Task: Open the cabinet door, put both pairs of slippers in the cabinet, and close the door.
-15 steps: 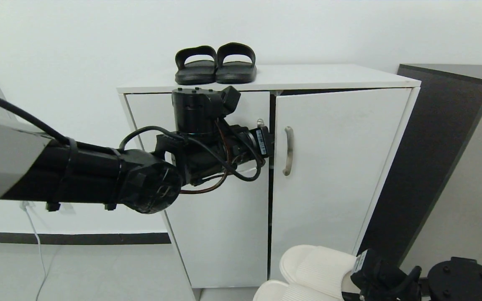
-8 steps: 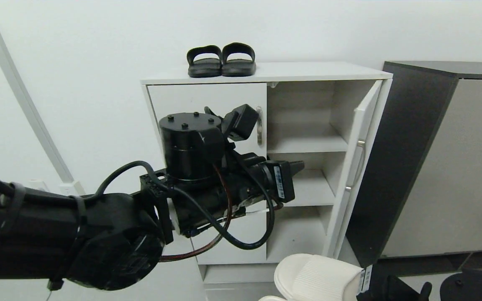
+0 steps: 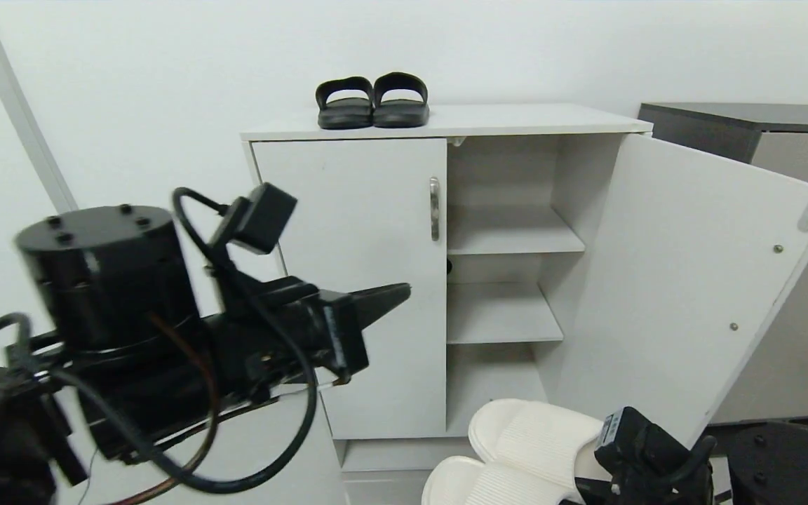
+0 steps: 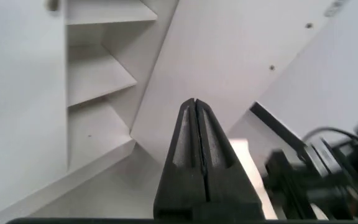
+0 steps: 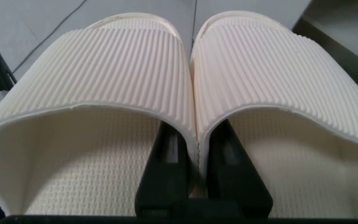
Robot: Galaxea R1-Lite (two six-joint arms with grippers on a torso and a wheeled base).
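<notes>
The white cabinet (image 3: 446,120) has its left door shut and its right door (image 3: 684,280) swung wide, baring the shelves (image 3: 502,312). A black pair of slippers (image 3: 372,102) rests on the cabinet top. My left gripper (image 3: 397,293) hangs shut and empty in front of the left door, apart from it; in its wrist view the fingers (image 4: 194,124) press together before the open door (image 4: 229,62). Low at the front, my right gripper (image 3: 621,445) is shut on the white pair of slippers (image 3: 516,445), its fingers (image 5: 166,165) pinching the two inner walls of the slippers (image 5: 191,81) together.
A dark grey cabinet (image 3: 797,175) stands just right of the white one, and the open door reaches in front of it. A metal handle (image 3: 434,208) sits on the shut left door. The floor lies below the open compartment.
The right door went from shut to wide open. My left gripper drew back from the handle, leftward and toward me. The head camera also shifted. The white slippers stay held.
</notes>
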